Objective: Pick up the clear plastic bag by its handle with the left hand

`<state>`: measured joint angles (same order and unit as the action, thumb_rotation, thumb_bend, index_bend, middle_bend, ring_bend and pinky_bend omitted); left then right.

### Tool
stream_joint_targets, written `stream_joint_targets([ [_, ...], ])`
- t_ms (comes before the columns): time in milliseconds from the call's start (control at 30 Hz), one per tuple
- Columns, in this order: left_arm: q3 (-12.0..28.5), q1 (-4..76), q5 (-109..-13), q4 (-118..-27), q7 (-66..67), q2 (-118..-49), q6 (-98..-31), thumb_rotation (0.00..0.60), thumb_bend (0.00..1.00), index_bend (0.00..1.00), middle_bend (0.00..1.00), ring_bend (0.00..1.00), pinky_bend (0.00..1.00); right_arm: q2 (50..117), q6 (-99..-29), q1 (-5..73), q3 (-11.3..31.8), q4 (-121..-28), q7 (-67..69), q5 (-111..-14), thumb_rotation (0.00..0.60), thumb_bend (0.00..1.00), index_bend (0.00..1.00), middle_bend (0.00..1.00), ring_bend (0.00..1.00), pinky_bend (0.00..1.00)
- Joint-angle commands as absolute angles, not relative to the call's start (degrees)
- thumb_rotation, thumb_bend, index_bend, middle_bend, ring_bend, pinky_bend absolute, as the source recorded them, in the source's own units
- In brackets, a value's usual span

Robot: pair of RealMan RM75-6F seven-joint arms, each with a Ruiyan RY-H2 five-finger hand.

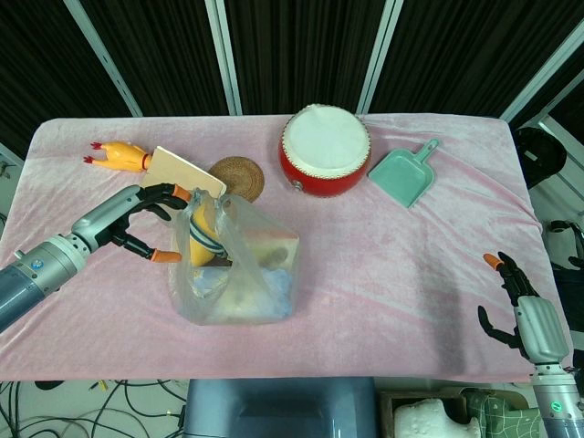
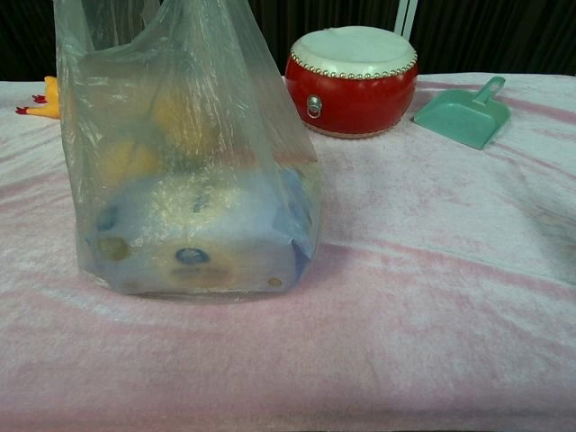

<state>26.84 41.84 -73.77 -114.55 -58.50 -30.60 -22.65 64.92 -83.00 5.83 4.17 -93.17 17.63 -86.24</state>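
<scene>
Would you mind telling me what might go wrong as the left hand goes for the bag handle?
The left hand is open beside the clear plastic bag, so its fingers may catch the thin side film rather than the handle. The bag stands full, so a sideways push might topple it.

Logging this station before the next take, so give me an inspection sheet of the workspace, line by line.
Surface: pink cloth covers the table, slightly wrinkled.
Job's things: clear plastic bag stands upright with goods inside, base on the cloth; its handle rises by the left hand.
Clutter: red drum, green dustpan, rubber chicken, wooden board, woven coaster, all behind the bag.
Hands: left hand at the bag's handle, fingers spread, grip not confirmed; right hand open at the table's right edge, holding nothing.
Cables: loose wires on the floor below the front edge.
Surroundings: dark slatted panels behind the table.
</scene>
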Motion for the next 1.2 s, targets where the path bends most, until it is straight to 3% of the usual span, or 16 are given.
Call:
stream_joint_targets([
  [33, 26.86, 41.81, -73.68, -114.61, -58.4, -30.62, -22.78, 0.6, 0.0, 0.24, 0.28, 0.19, 0.28, 64.93, -83.0, 5.82, 4.17, -93.18, 17.64, -86.23, 0.6, 0.42, 0.11, 0.0, 0.08, 0.27],
  [1200, 27.4, 43.68, -71.95, -115.64, -56.2, -32.47, -22.42, 0.6, 0.0, 0.24, 0.29, 0.19, 0.28, 64.95, -82.99, 5.87, 4.12, -93.18, 17.58, -86.34, 0.6, 0.41, 0.11, 0.0, 0.08, 0.27],
])
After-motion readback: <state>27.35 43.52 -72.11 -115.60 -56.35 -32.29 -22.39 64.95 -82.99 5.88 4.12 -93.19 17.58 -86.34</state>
